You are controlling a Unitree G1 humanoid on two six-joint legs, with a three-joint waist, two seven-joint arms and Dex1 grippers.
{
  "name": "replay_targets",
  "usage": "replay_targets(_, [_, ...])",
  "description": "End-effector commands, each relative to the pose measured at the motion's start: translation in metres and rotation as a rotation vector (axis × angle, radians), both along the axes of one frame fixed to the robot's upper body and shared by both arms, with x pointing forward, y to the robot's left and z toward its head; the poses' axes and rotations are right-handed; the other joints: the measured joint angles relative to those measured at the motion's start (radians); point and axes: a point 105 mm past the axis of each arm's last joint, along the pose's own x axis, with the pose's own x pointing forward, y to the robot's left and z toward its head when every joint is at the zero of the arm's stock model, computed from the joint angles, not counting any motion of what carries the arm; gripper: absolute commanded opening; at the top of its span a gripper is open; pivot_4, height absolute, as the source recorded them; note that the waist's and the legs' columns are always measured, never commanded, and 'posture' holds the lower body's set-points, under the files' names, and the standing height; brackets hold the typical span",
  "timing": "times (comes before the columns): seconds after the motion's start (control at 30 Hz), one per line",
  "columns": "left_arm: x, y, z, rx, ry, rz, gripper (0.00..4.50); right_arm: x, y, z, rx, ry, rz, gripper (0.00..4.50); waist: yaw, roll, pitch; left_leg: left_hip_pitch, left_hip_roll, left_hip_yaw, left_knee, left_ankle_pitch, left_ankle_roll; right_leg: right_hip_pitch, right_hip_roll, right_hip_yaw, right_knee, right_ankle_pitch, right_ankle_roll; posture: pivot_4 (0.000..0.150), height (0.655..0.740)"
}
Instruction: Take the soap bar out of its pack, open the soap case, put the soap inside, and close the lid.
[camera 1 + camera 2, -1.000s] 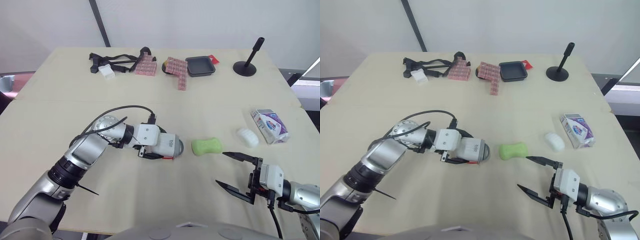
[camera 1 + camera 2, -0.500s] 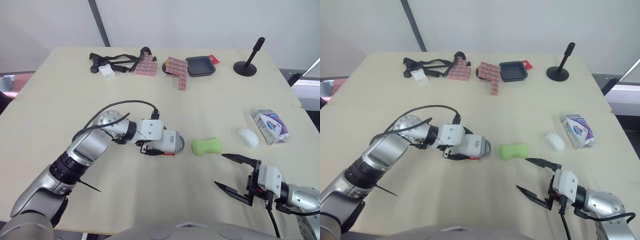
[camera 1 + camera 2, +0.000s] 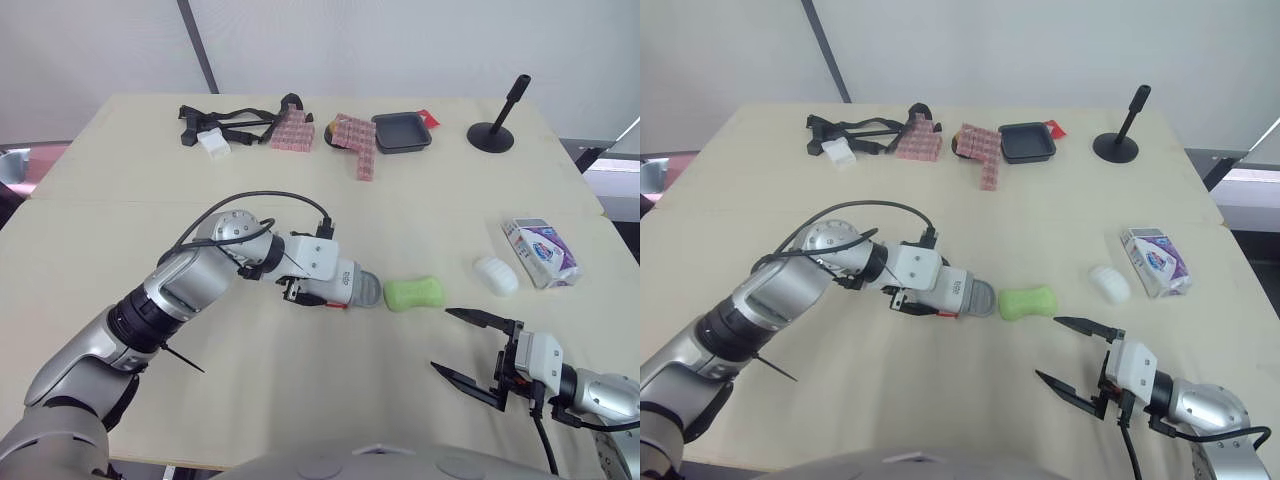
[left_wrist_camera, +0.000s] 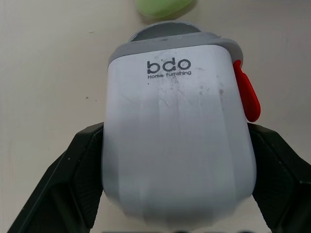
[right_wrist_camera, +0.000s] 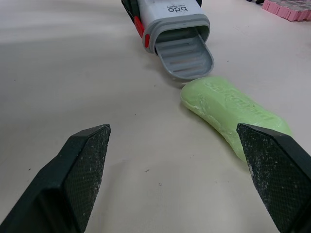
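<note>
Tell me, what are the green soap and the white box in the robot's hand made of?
The green soap bar looks like solid soap: matte, waxy, letters pressed in, crumbly edges. The soap case looks like hard plastic: smooth white shell with scuffs, a printed logo, and a ribbed gray tray.

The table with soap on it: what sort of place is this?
Probably a robot test lab: plain table, unrelated props like pink blocks and a black stand, blank white backdrop.
</note>
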Motion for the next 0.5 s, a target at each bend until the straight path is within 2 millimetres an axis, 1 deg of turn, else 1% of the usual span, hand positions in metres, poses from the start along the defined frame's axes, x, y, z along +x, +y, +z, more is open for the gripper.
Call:
replay_targets(0.03, [-0.003, -0.005, 0.014, -0.001, -0.053, -0.033, 3.48, -0.002, 0.0, 0.002, 0.002, -0.018, 0.007, 4.47, 0.001, 0.0, 0.0, 0.0, 0.0, 0.0, 0.0, 0.0, 0.0, 0.0, 0.0, 0.0, 0.0, 0.0, 0.0, 0.15, 0.74])
replay_targets(0.17, [-0.005, -0.005, 0.015, -0.003, -0.028, -0.028, 3.48, -0.002, 0.0, 0.002, 0.0, -0.018, 0.009, 4.47, 0.0, 0.0, 0.0, 0.0, 0.0, 0.0, 0.0, 0.0, 0.0, 0.0, 0.0, 0.0, 0.0, 0.0, 0.0, 0.15, 0.74])
replay_targets(0.23, [-0.005, -0.001, 0.014, 0.008, -0.017, -0.022, 3.48, -0.002, 0.0, 0.002, -0.002, -0.018, 0.011, 4.47, 0.0, 0.0, 0.0, 0.0, 0.0, 0.0, 0.0, 0.0, 0.0, 0.0, 0.0, 0.0, 0.0, 0.0, 0.0, 0.15, 0.74])
replay_targets(0.37, [0.0, 0.015, 0.012, 0.032, -0.008, -0.007, 3.48, -0.002, 0.0, 0.002, -0.004, -0.021, 0.013, 4.47, 0.0, 0.0, 0.0, 0.0, 0.0, 0.0, 0.0, 0.0, 0.0, 0.0, 0.0, 0.0, 0.0, 0.0, 0.0, 0.15, 0.74])
replay_targets(0.5, [0.009, 0.035, 0.011, 0.043, -0.009, 0.029, 3.48, -0.002, -0.001, 0.001, -0.006, -0.021, 0.014, 4.47, 0.0, 0.0, 0.0, 0.0, 0.0, 0.0, 0.0, 0.0, 0.0, 0.0, 0.0, 0.0, 0.0, 0.0, 0.0, 0.15, 0.74])
